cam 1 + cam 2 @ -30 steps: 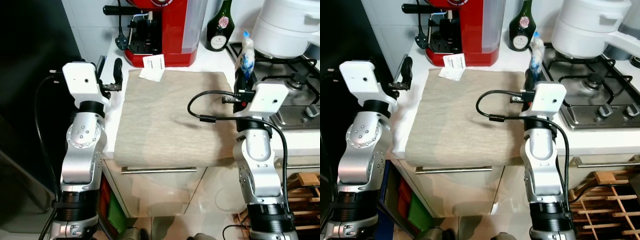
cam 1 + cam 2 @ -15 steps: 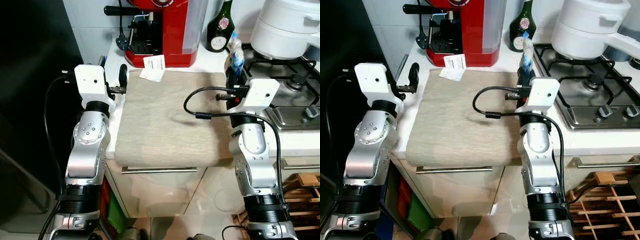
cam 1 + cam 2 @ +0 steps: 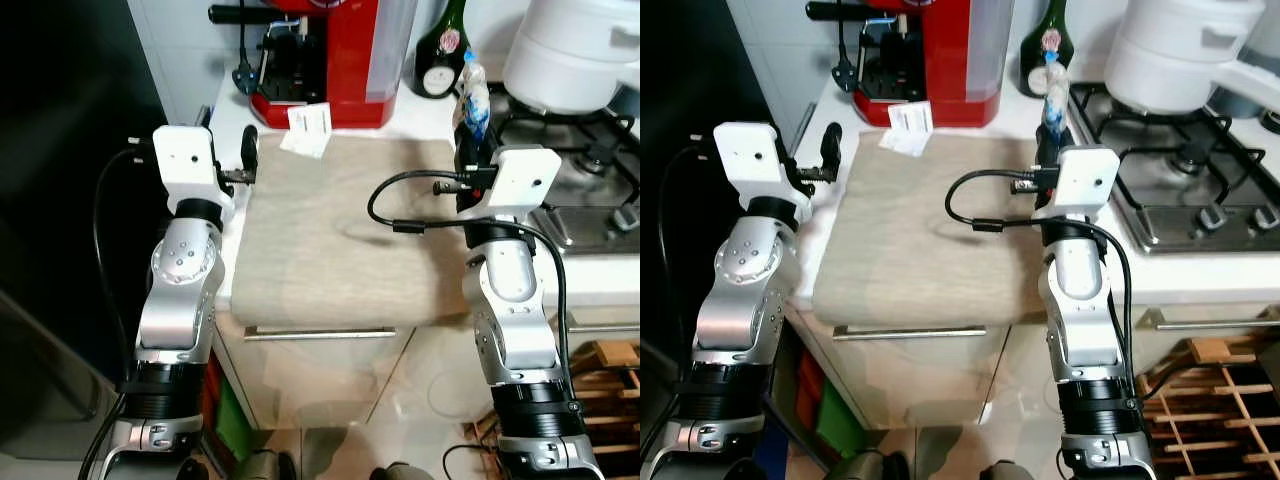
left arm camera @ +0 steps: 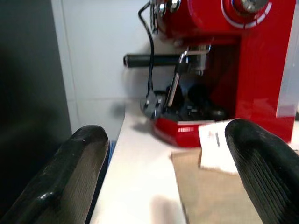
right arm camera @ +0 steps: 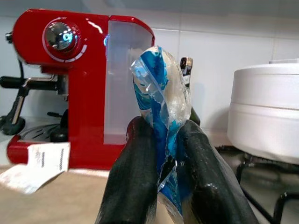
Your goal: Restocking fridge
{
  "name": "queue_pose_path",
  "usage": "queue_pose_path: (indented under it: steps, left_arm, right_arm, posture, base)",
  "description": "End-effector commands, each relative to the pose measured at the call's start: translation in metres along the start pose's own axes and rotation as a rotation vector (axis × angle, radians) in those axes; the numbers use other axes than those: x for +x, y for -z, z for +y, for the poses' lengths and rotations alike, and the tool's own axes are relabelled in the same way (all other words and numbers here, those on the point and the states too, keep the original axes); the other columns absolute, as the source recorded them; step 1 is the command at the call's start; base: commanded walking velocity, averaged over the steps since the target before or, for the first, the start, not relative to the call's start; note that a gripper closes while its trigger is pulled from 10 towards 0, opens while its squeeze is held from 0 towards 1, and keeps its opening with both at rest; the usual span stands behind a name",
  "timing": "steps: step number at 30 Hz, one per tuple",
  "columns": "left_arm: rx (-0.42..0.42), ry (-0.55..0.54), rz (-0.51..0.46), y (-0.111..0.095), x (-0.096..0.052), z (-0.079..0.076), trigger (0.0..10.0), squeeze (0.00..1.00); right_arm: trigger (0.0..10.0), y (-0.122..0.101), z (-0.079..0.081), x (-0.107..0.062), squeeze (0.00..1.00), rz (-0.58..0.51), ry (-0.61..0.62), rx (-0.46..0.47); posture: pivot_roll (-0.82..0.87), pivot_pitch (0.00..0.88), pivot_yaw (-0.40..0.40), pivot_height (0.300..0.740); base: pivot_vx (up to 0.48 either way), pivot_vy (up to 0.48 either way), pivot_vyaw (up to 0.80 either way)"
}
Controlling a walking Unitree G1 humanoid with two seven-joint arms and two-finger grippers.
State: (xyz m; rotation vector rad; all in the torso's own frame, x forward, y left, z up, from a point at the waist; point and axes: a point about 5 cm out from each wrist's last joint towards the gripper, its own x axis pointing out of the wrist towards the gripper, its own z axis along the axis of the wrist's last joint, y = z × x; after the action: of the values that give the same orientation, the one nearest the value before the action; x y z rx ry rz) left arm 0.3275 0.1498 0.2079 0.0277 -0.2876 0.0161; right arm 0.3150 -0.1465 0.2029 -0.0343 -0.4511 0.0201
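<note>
My right gripper [image 5: 164, 129] is shut on a crinkled blue-and-clear plastic packet [image 5: 161, 88]. It holds the packet upright above the counter, at the right back corner of the beige cloth [image 3: 340, 230]. The same packet [image 3: 472, 92] stands between the cloth and the hob. My left gripper [image 4: 166, 135] is open with nothing between its fingers [image 3: 249, 148]. It hovers over the white counter strip at the cloth's left edge and points toward the red coffee machine [image 3: 330, 50]. A tall black appliance front [image 3: 60, 150] rises to the left of the counter.
A green bottle [image 3: 440, 45] stands behind the packet. A white pot [image 3: 570, 50] sits on the gas hob [image 3: 590, 170] to the right. A paper tag [image 3: 308, 130] lies in front of the coffee machine. A drawer handle [image 3: 318, 333] runs below the cloth, and a wooden rack [image 3: 612, 368] is low right.
The left arm has swung in closer to the cloth's left edge. The right gripper has carried the packet slightly left and toward the back. The camera view has also shifted a little.
</note>
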Motion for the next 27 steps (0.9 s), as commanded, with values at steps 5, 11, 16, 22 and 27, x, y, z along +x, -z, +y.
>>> queue_pose_path:
  steps: [5,11,16,22,27]
  left_arm:
    - [-0.010,0.000,0.001,0.0010,0.0025,-0.0002,10.0,0.00]
    - [-0.010,0.004,0.000,0.0012,0.0030,-0.0018,10.0,0.00]
    - [-0.011,0.009,0.001,0.0017,0.0034,-0.0027,10.0,0.00]
    - [-0.012,0.013,0.007,0.0038,0.0023,-0.0025,10.0,0.00]
    - [-0.014,0.012,0.011,0.0044,0.0019,-0.0030,10.0,0.00]
  right_arm:
    - [0.0,-0.0035,0.0037,0.0006,0.00,-0.027,-0.010,0.000]
    - [0.0,-0.0033,0.0044,0.0006,0.00,-0.029,-0.014,-0.002]
    - [0.0,-0.0040,0.0054,0.0012,0.00,-0.034,-0.018,-0.006]
    - [0.0,-0.0018,0.0047,-0.0005,0.00,-0.026,-0.016,-0.013]
    - [0.0,-0.0007,0.0043,-0.0024,0.00,-0.018,-0.014,-0.011]
  posture:
    - [-0.07,0.000,0.026,0.740]
    - [-0.08,0.000,0.027,0.740]
    - [-0.08,0.000,0.026,0.740]
    - [-0.08,0.000,0.024,0.740]
    - [-0.08,0.000,0.024,0.740]
  base:
    - [-0.390,0.000,0.00]
    - [-0.390,0.000,0.00]
    - [-0.388,0.000,0.00]
    - [-0.387,0.000,0.00]
    - [-0.367,0.000,0.00]
